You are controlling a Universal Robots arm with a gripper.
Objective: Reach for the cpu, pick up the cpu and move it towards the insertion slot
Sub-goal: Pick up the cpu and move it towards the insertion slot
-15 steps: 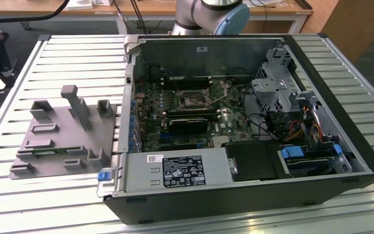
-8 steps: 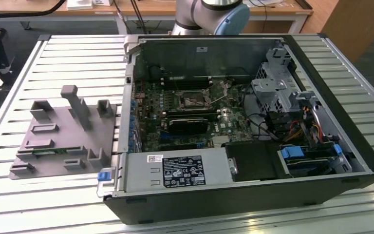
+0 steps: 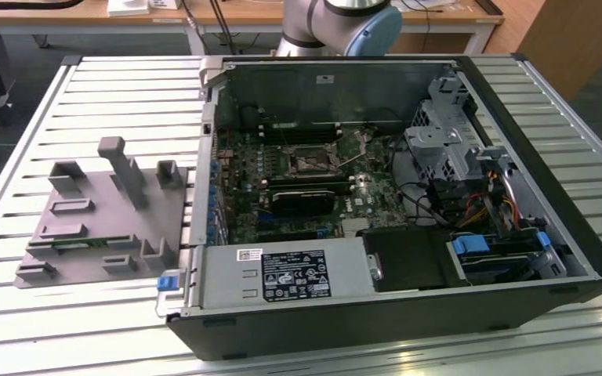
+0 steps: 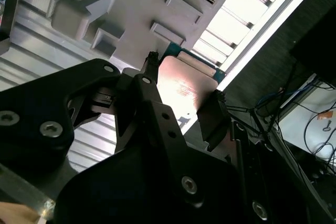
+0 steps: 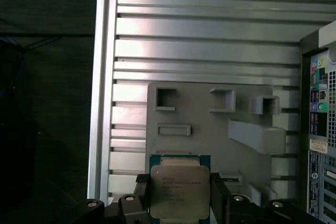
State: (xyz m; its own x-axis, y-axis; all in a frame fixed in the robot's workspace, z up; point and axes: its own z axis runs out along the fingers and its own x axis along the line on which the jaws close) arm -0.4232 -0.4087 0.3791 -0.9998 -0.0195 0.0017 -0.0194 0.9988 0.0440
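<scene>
I have the cpu (image 5: 179,195) pinched in my claw (image 5: 179,183); one finger presses on each of two opposite edges, so both flat faces go untouched, which I judge is the whole reason for taking it by the rim. Its metal top faces the first wrist camera; in the second wrist view the cpu (image 4: 184,85) glints between my fingers (image 4: 148,72), held level enough that nothing looks like slipping.

It hangs clear above the grey fixture (image 5: 210,124), near one of its edges and seated in no pocket; those pockets and posts, I reckon, are there to keep parts at known spots where I can find them. The fixture lies flat on the slatted table (image 5: 210,51), just beside the open case (image 3: 385,333); that closeness keeps the carry short, as I judge it.

The slot (image 3: 310,160) sits on the board inside the case; its dark middle shows bare within the metal frame, which I take to mean it is left open to receive. It lies well apart from the fixture; so the pick looks done, and the cpu is not yet at the slot.
</scene>
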